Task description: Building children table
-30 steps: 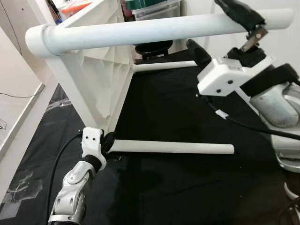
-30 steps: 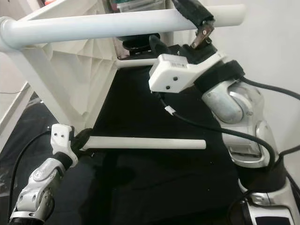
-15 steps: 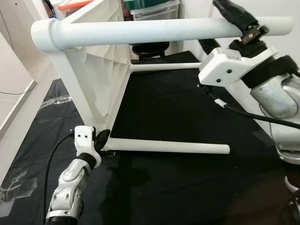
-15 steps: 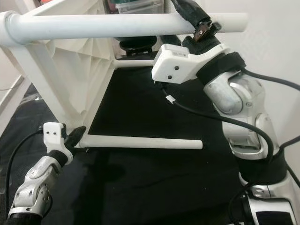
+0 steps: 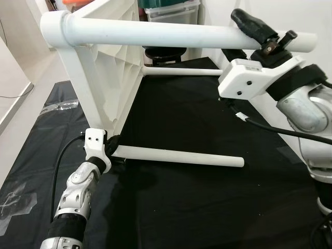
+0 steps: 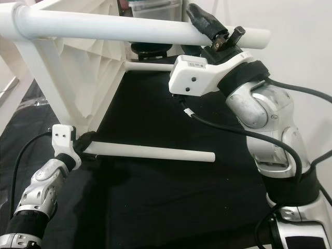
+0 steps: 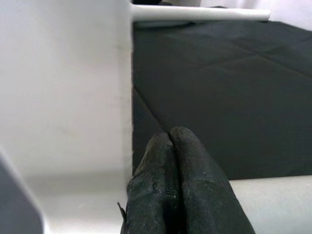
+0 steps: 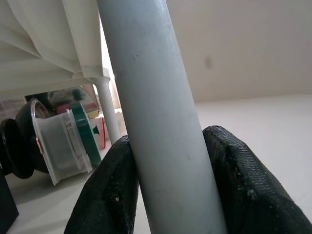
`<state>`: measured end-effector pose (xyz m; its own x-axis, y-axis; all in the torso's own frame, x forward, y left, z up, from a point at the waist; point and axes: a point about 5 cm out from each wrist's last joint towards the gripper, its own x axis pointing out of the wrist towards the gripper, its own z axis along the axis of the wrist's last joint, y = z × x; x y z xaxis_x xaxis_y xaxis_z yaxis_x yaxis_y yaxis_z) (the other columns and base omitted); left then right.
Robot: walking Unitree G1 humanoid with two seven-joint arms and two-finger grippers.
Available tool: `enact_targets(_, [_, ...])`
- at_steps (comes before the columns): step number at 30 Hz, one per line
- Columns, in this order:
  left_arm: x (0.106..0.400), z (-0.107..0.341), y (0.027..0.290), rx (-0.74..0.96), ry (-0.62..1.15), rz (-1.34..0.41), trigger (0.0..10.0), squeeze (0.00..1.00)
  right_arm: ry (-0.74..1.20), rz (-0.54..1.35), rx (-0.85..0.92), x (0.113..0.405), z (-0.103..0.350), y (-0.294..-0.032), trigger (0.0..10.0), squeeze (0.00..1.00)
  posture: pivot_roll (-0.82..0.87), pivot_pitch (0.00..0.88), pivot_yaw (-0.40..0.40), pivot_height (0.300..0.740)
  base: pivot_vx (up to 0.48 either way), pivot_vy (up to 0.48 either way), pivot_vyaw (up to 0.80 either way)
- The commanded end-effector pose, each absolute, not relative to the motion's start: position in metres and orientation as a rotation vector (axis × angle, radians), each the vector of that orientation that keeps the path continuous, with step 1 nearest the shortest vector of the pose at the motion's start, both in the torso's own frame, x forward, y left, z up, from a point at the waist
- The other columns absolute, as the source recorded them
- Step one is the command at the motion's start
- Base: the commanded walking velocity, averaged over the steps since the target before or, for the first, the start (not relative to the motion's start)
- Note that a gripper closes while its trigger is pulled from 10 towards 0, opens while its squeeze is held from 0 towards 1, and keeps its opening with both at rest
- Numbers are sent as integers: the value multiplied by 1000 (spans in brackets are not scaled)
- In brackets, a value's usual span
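Left eye view: the white children's table [image 5: 111,67] lies on its side on a black floor mat [image 5: 197,207], its ribbed underside facing right and its round legs pointing sideways. The top leg [image 5: 171,35] runs across the upper frame, a lower leg [image 5: 181,155] lies just above the mat, and a far leg [image 5: 181,72] shows behind. Pale floor lies left of the mat and a white wall is at the right. The right gripper [image 5: 259,36] is clamped around the top leg near its free end. The left gripper [image 5: 111,147] sits at the base of the lower leg, by the tabletop's corner

Left wrist view: the black fingers [image 7: 187,190] are pressed together with nothing between them, lying against the lower leg beside the white tabletop edge

Right wrist view: both fingers [image 8: 239,185] squeeze the pale top leg; a clear storage bin [image 8: 63,141] stands behind
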<state>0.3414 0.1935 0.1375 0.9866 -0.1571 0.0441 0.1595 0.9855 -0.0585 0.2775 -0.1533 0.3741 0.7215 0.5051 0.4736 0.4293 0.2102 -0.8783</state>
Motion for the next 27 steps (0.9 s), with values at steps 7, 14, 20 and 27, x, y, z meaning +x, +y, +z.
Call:
enact_targets(7, [358, 150, 219, 26, -84, -82, 10000, 0, -840, 132, -1346, 267, 373, -150, 0, 0, -221, 201, 72, 740, 0, 0, 0])
enact_targets(14, [363, 176, 258, 69, -172, 65, 10000, 0, -741, 70, -1365, 267, 374, -175, 0, 0, -238, 229, 61, 740, 0, 0, 0])
enact_targets(20, [355, 217, 302, 122, -305, 196, 10000, 0, -517, -143, -1333, 270, 367, -228, 0, 0, -218, 229, 56, 740, 0, 0, 0])
enact_targets(27, [338, 269, 341, 210, -461, 275, 10000, 0, -388, -273, -1295, 268, 357, -263, 0, 0, -183, 218, 61, 740, 0, 0, 0])
